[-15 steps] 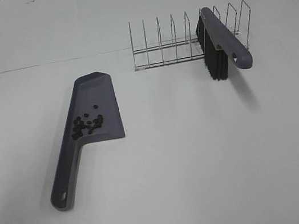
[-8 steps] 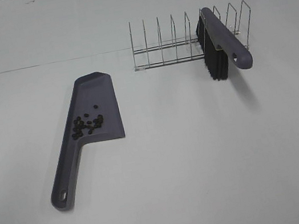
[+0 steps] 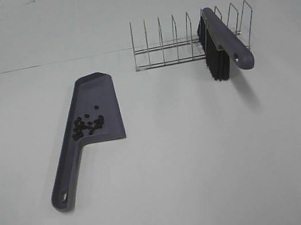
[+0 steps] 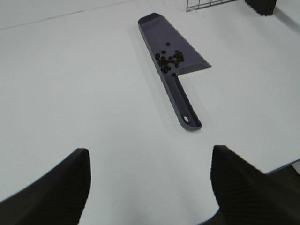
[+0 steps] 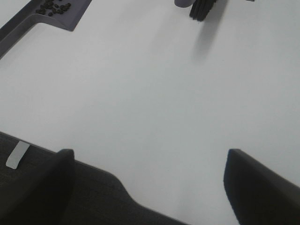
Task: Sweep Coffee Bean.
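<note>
Exterior high shows the coffee bean [image 3: 87, 125] cluster already sitting in the dustpan [image 3: 98, 107], none visible loose on the surface [image 3: 193, 157], and the brush [image 3: 221, 42] parked in the wire rack [image 3: 184, 39]. Looks essentially finished! Left jaws [image 4: 149, 178] gape empty, dustpan well ahead of them; right jaws [image 5: 149, 180] likewise wide apart. A second ago a dark arm showed at the left edge; now it's gone.

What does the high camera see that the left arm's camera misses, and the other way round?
Only the high view shows the whole wire rack with the brush leaning in it. Only the left wrist view shows the left gripper, its jaws wide apart, and the table's near edge. Both show the dustpan holding the beans on the white table.
</note>
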`<action>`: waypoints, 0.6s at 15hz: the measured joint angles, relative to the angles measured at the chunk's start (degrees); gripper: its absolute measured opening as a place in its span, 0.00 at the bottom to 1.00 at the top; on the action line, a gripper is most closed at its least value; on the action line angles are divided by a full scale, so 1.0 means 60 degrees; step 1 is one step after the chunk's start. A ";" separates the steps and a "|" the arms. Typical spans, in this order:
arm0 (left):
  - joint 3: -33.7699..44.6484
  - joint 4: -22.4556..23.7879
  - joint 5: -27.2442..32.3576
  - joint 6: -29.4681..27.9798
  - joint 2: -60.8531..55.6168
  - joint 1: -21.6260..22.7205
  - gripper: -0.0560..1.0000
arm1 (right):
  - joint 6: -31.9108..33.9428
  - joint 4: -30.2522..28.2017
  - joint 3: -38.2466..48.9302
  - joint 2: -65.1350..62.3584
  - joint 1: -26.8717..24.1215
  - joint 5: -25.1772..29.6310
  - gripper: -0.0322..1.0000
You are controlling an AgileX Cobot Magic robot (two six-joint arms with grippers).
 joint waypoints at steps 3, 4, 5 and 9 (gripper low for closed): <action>0.0000 -0.0621 0.0000 0.0449 -0.0086 0.0000 0.70 | 0.0000 0.0000 0.0000 0.0000 0.0000 -0.0010 0.77; 0.0000 -0.0649 -0.0010 0.0449 -0.0086 0.0000 0.70 | 0.0000 0.0000 0.0000 0.0000 0.0000 -0.0010 0.77; 0.0000 -0.0697 -0.0010 0.0525 -0.0086 0.0000 0.70 | 0.0000 0.0000 0.0000 0.0000 0.0000 -0.0010 0.77; 0.0000 -0.0707 -0.0010 0.0554 -0.0086 0.0000 0.70 | 0.0000 0.0000 0.0010 0.0000 0.0000 -0.0010 0.77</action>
